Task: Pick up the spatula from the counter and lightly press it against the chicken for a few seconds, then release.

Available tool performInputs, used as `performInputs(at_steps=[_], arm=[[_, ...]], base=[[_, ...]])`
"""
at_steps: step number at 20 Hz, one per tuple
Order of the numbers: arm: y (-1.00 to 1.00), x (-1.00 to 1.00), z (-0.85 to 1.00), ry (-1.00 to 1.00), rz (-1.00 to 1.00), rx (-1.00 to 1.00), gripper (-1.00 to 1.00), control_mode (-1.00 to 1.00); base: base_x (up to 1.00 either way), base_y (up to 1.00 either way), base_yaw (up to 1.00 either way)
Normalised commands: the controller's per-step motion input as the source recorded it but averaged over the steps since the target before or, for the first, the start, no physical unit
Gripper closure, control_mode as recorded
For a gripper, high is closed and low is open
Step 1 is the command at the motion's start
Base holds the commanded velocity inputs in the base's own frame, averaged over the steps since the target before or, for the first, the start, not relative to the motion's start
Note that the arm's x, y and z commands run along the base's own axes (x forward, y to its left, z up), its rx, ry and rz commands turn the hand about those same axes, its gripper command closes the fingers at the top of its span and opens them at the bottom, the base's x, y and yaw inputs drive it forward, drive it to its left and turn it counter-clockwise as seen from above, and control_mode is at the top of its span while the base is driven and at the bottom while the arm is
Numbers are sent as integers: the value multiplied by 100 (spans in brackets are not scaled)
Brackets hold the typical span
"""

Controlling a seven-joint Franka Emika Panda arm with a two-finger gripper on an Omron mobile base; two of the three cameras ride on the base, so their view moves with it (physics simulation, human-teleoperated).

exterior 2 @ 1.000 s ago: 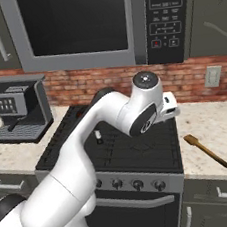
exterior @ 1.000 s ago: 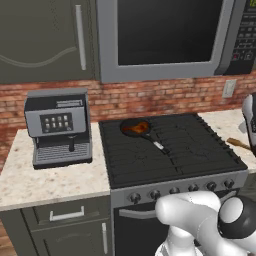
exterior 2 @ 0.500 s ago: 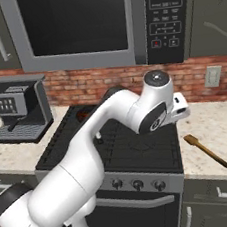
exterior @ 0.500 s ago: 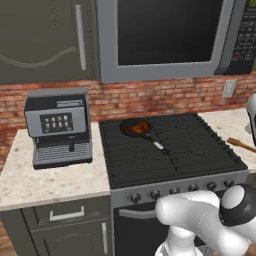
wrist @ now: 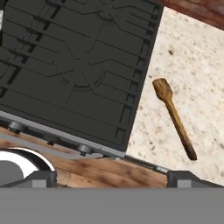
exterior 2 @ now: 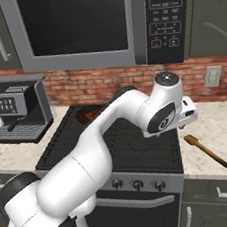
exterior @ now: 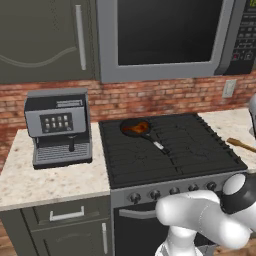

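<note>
The claw (wrist: 114, 177) hangs spread wide with nothing between its fingers, up above the right edge of the stove (wrist: 74, 65), where the black grates meet the speckled stone counter (wrist: 194, 61). The wooden spatula (wrist: 174, 117) lies flat on that counter, near the stove's right edge but not touching it, its blade toward the back wall and its handle angled out toward the counter's front edge. At the stove's back left corner sits a dark pan (exterior: 137, 129) holding the orange-brown chicken (exterior: 134, 128), its handle pointing toward the middle of the grates. A grey coffee machine (exterior: 57, 125) stands on the counter to the left. A microwave (exterior: 165, 35) hangs over the stove, above a red brick wall (exterior: 150, 97) with a wall outlet (exterior: 229, 88).
</note>
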Motion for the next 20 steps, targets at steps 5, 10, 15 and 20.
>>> performInputs(at_steps=[5,10,15,20], arm=[[-24,0,-16,5,5,0,-100,-100],[-15,0,-7,5,4,0,-100,-100],[-11,0,-15,6,3,0,-100,-100],[-1,0,-27,6,3,0,-100,-100]], base=[[0,0,0],[0,0,0],[0,0,0],[0,0,0]])
